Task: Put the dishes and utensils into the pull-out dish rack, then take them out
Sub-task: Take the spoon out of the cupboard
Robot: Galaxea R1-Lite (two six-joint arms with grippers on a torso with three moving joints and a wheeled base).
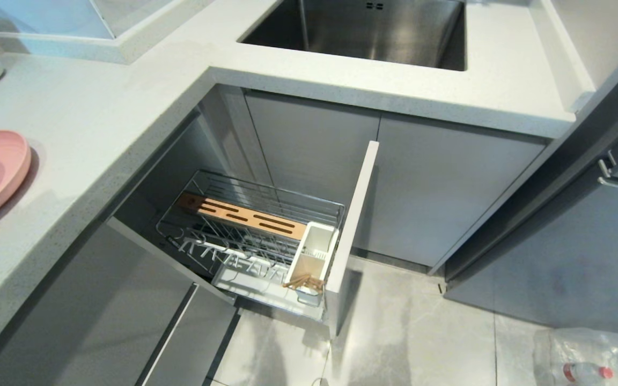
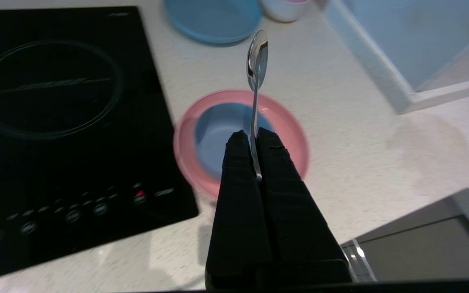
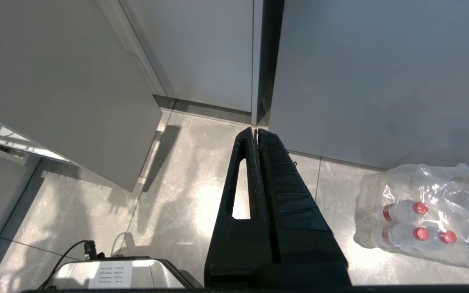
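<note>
White counter (image 2: 360,134) lies under the left gripper (image 2: 254,136), which is clenched on the spoon (image 2: 256,69) handle. Below the spoon, the bowl (image 2: 218,134) sits in the plate (image 2: 287,134). Right gripper (image 3: 256,132) hangs closed above the floor (image 3: 177,183); chopsticks (image 1: 304,282) rest in the pulled-out rack (image 1: 266,214).

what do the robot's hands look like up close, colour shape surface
Both look alike. The left hand has two long matte black fingers that are broad at the base and taper to rounded tips. The right hand is the same black wedge shape; one finger shows fine ridges across it, the other a long slot cut through it. No cables or markings show.
</note>
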